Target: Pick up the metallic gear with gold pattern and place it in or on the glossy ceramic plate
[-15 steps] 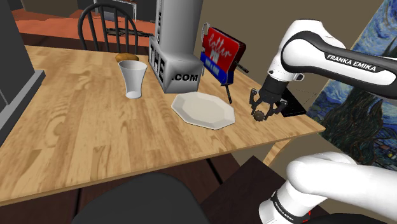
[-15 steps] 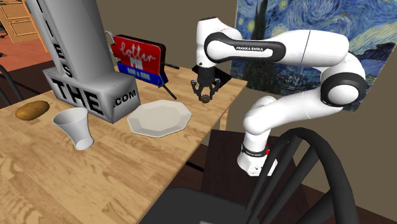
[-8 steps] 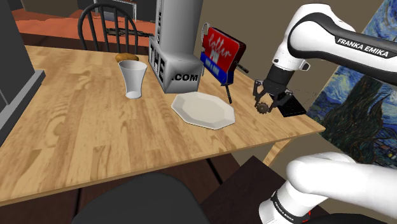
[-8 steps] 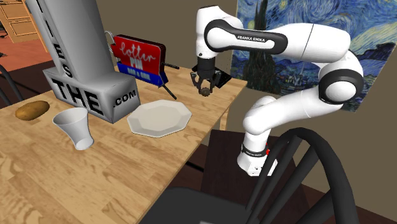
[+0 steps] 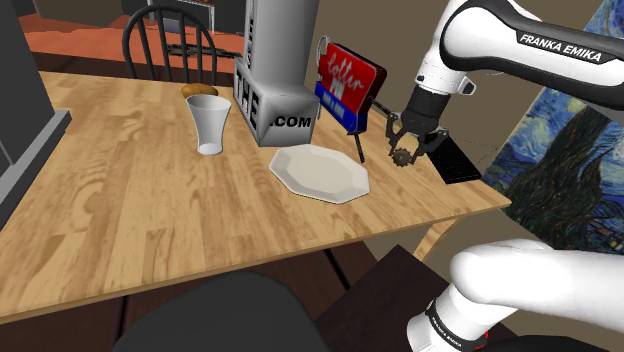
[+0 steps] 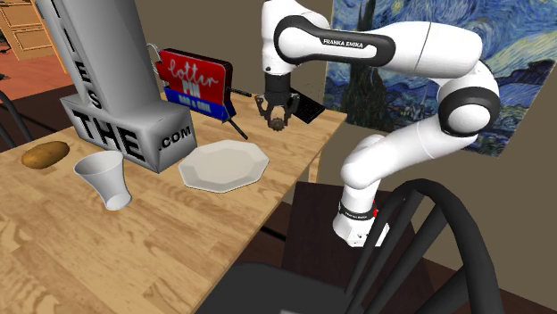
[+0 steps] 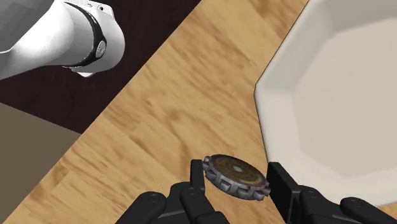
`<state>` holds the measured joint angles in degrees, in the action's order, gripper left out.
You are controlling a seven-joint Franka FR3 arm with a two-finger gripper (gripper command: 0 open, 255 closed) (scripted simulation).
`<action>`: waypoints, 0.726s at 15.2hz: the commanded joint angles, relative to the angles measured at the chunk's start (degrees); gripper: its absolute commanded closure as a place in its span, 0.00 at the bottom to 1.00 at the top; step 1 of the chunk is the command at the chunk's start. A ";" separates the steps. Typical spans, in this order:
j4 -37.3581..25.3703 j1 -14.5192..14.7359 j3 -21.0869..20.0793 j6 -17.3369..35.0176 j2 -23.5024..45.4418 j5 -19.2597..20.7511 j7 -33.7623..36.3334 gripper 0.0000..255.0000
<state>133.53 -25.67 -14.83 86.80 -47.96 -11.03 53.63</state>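
Light wood bench [image 5: 120, 200], grain running along its length. Dark spindle-back chair [image 5: 165, 38] at its far edge, with reddish-brown floor [image 5: 70, 40] beyond. Swirling blue night-sky painting [image 6: 393, 94] on a tan wall [image 6: 536, 187]. Second dark chair [image 6: 446, 236] in the second exterior view's foreground. Light even.

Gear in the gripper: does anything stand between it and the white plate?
Nothing visible blocks it. The gear, clasped in the gripper, hangs over bare tabletop just off the plate's rim. A thin black rod by that rim sits low on the table, seemingly below the gear's path.
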 commanded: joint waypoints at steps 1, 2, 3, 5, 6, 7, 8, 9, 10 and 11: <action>-2.31 -0.11 -2.41 1.58 3.55 -1.04 2.06 1.00; -3.67 -0.21 -3.63 2.18 5.33 -1.45 3.14 1.00; -5.09 -0.34 -4.85 2.75 7.14 -1.77 4.24 1.00; -8.11 -0.67 -7.30 3.81 10.86 -2.18 6.49 1.00; -9.71 -0.88 -8.54 4.29 12.77 -2.26 7.64 1.00; -11.38 -1.10 -9.79 4.74 14.72 -2.24 8.83 1.00; -13.11 -1.35 -11.05 5.16 16.71 -2.13 10.05 1.00; -14.91 -1.60 -12.32 5.54 18.75 -1.91 11.31 1.00; -16.77 -1.87 -13.62 5.88 20.84 -1.58 12.62 1.00; -18.71 -2.14 -14.95 6.17 22.99 -1.13 13.97 1.00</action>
<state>116.25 -27.53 -28.51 92.20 -27.11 -12.50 66.36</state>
